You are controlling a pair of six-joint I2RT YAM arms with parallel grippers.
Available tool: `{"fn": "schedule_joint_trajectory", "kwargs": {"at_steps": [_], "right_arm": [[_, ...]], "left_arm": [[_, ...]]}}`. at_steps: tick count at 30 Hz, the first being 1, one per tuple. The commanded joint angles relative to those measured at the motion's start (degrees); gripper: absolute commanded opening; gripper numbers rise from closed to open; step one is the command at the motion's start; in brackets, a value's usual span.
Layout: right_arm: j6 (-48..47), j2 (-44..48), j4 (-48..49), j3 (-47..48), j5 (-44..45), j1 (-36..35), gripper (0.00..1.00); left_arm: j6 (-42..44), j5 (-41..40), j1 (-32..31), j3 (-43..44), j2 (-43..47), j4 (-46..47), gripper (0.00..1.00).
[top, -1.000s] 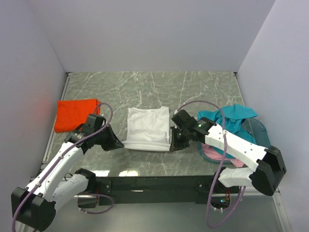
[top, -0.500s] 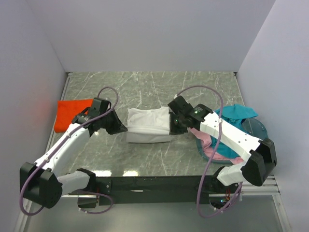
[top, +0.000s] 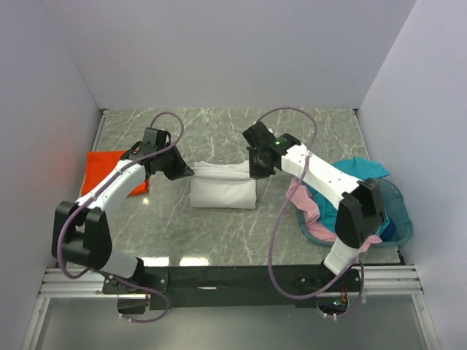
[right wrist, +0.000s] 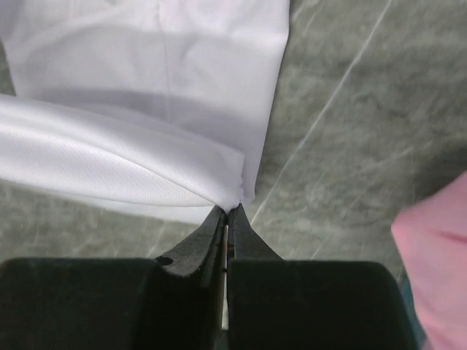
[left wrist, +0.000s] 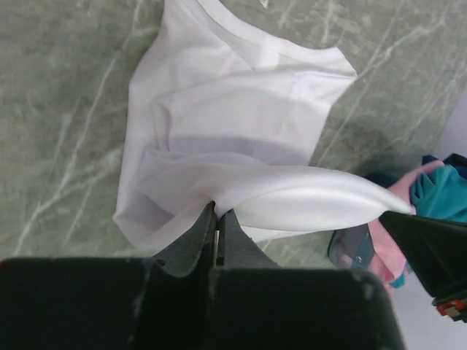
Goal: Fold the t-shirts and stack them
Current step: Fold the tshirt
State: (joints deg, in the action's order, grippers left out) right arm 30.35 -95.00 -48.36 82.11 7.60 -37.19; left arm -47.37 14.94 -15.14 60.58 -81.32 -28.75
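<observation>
A white t-shirt [top: 222, 188] lies partly folded at the table's centre. My left gripper [top: 184, 171] is shut on its left edge; the wrist view shows the cloth [left wrist: 241, 124] pinched at my gripper [left wrist: 217, 211]. My right gripper [top: 255, 169] is shut on the shirt's right edge, with the fabric [right wrist: 146, 109] pinched at my gripper [right wrist: 228, 211]. Both hold the lifted edge over the shirt's far half. A folded orange t-shirt [top: 102, 169] lies at the left. Pink [top: 306, 204] and teal [top: 361, 169] shirts lie in the basket.
The translucent teal basket [top: 400, 232] stands at the right near the wall. Grey walls close in the table at the left, back and right. The marble table [top: 219, 233] runs to the front rail.
Both grippers have carried the shirt's near edge away from the arm bases, over the shirt toward its far edge. The shirt now looks shorter front to back.
</observation>
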Motion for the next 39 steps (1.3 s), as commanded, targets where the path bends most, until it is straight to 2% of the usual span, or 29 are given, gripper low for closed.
{"fn": "schedule_joint_trajectory", "kwargs": {"at_steps": [1, 13, 20, 29, 32, 33, 35, 36, 39], "right_arm": [[-4.1, -3.9, 1.3, 5.7, 3.6, 2.1, 0.00], [-8.3, -17.2, 2.0, 15.1, 2.0, 6.1, 0.00], [-9.4, -23.9, 1.1, 20.5, 1.3, 6.8, 0.00], [-9.8, -28.7, 0.0, 25.8, 0.7, 7.4, 0.00], [-10.0, -29.7, 0.1, 26.8, 0.2, 7.5, 0.00], [-10.1, -30.1, -0.6, 28.1, 0.1, 7.5, 0.10], [-10.6, -30.9, -1.1, 29.8, 0.0, 7.5, 0.25], [-10.7, -30.9, -1.4, 31.2, -0.2, 7.5, 0.39], [-11.6, -30.8, -1.9, 33.9, -0.2, 7.5, 0.54]], "left_arm": [[2.7, 0.6, 1.3, 3.1, -3.2, 4.2, 0.00], [4.4, 1.5, 1.6, 8.8, -17.9, 8.0, 0.00], [4.4, -2.1, 1.9, 10.4, -20.7, 7.4, 0.00], [4.0, -1.8, 1.9, 11.6, -23.9, 9.2, 0.01], [4.0, -3.1, 2.0, 12.4, -24.2, 8.5, 0.07], [4.0, -3.5, 2.0, 13.1, -24.2, 8.0, 0.19], [4.0, -4.1, 2.1, 13.7, -23.7, 7.6, 0.33], [4.0, -5.0, 2.1, 14.0, -23.4, 7.4, 0.45], [4.2, -6.9, 2.1, 14.3, -21.3, 6.9, 0.60]]}}
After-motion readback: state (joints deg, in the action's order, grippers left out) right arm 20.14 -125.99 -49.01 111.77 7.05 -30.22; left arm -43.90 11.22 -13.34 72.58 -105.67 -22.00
